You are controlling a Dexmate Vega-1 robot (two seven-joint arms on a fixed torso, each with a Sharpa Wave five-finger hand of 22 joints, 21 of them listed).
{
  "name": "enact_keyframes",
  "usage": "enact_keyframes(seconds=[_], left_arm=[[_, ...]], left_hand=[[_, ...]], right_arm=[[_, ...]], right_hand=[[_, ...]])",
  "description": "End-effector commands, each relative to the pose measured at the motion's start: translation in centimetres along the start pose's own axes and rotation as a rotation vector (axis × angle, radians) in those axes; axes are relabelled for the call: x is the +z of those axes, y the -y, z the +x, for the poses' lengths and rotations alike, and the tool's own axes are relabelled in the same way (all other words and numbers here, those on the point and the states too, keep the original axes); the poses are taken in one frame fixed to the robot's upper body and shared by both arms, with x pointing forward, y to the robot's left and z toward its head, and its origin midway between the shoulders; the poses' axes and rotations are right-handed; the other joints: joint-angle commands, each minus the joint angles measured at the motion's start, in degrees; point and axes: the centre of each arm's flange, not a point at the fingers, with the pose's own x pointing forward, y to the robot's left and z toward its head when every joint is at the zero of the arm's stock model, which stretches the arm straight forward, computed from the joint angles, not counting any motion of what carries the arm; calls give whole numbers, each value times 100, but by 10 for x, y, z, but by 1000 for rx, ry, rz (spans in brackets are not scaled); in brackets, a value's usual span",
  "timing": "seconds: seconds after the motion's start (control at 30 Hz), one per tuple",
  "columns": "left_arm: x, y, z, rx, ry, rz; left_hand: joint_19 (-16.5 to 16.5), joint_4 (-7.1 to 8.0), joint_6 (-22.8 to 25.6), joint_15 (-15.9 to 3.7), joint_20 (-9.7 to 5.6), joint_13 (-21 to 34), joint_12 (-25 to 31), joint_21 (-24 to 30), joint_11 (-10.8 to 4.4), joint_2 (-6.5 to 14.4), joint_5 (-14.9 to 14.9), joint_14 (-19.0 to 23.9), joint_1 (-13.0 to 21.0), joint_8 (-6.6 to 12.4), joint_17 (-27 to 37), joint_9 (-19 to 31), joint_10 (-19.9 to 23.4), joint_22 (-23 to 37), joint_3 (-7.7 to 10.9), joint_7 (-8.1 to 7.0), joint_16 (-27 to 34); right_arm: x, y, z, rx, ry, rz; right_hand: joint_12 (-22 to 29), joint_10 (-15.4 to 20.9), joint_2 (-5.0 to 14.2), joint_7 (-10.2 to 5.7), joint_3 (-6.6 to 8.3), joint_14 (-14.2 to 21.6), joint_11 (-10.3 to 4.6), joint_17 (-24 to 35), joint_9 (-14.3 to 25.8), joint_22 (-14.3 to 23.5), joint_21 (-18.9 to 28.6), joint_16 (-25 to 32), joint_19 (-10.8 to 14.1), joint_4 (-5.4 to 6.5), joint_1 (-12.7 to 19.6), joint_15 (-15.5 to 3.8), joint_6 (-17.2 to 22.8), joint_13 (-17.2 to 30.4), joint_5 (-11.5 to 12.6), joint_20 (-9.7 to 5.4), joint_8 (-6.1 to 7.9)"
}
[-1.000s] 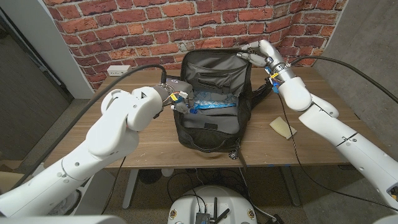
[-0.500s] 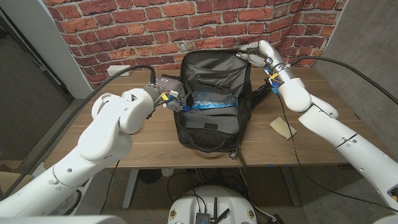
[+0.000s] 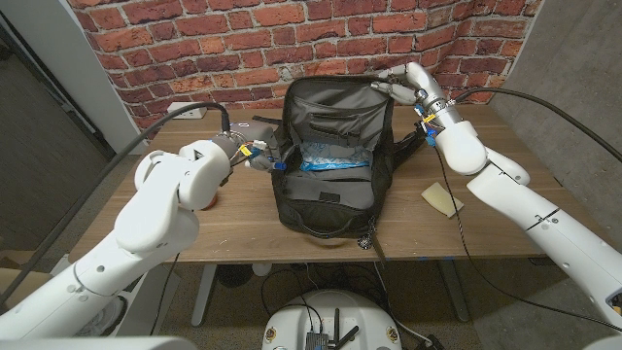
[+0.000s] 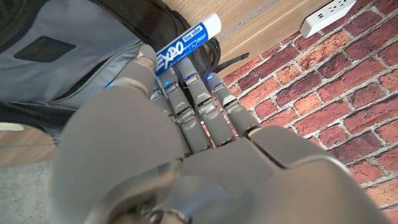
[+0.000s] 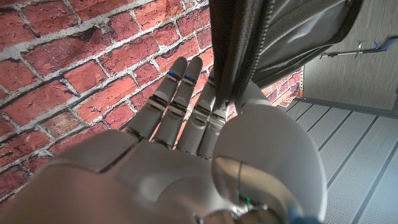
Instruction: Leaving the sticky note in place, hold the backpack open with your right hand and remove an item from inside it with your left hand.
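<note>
A: Backpack (image 3: 335,160) open on the table (image 3: 243,228), flap up. Right hand (image 3: 397,82) pinches the flap's top rim, fingers curled over it.

B: Item?

A: Expo marker (image 4: 188,42), clamped between the left hand (image 3: 255,156) fingers and thumb, just outside the backpack's left edge.

B: Step?

A: Removal looks nearly done. Next move likely: carry the marker clear, set it on bare table. Sticky note (image 3: 443,200) sits right of the backpack, apart.

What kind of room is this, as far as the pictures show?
Probably an office or lab space set up for robot trials: a red brick wall, a wooden table with a white power strip against the wall, and grey wall panels on one side.
</note>
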Motion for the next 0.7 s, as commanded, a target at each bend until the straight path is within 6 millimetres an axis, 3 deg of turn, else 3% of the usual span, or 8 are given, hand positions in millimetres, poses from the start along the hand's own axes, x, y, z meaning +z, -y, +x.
enact_keyframes(seconds=[0.03,0.47,0.7], left_arm=[[-13,0,4,26,-50,-3],[-26,-2,15,27,-72,0],[-46,0,24,58,-84,-52]], left_hand=[[65,35,43,-422,-816,19,29,19,-16,146,37,14,78,16,23,17,42,23,75,8,-3],[73,37,47,-422,-815,19,26,22,-15,150,36,10,75,15,23,17,27,24,78,8,-4],[83,39,38,-421,-813,20,24,25,-11,149,36,-4,69,17,20,28,14,25,78,8,-10]], right_arm=[[1,1,-2,0,-13,14],[2,-1,-5,-9,-49,49],[4,-4,-4,-21,-72,60]], right_hand=[[-10,-5,53,-45,15,60,-7,28,21,9,36,-1,-33,49,22,-669,95,19,21,-476,11],[-18,-25,59,-33,15,61,-6,37,22,9,41,-9,-35,53,16,-674,82,26,23,-469,4],[-16,-18,56,-36,14,49,7,37,23,9,45,-20,-32,54,10,-670,81,26,23,-466,2]])
